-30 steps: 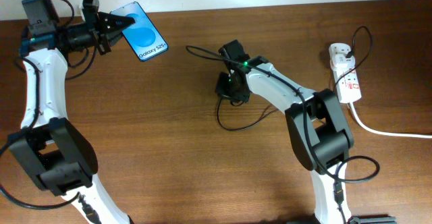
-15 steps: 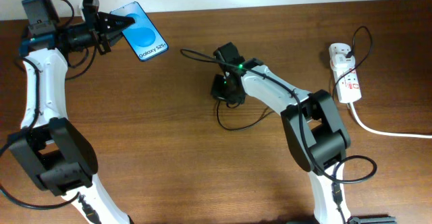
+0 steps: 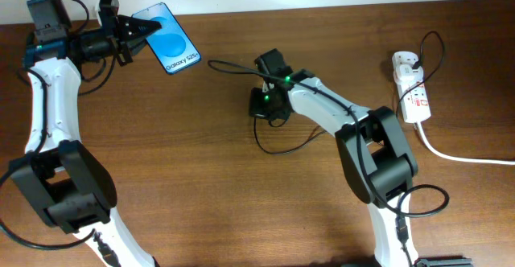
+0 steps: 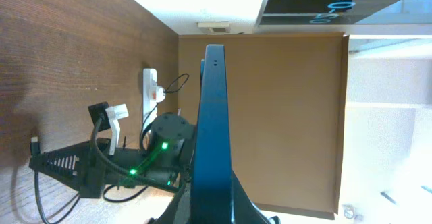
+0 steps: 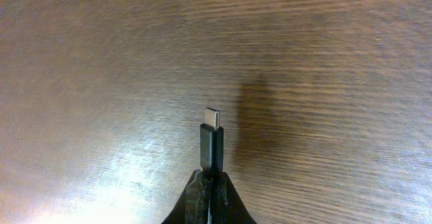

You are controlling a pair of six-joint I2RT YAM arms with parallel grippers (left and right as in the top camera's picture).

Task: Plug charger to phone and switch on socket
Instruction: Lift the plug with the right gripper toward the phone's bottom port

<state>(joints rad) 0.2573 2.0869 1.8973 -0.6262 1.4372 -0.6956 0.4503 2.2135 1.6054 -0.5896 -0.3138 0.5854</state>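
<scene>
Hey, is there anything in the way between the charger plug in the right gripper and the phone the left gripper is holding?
Nothing visible. Only bare table lies between the charger, pinched in the right gripper, and the phone, held by the left gripper.

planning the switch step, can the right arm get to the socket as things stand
Probably yes: nothing stands on the table between the right end effector and the socket. But it is shut on the charger plug, so pressing the switch would be awkward.
</scene>
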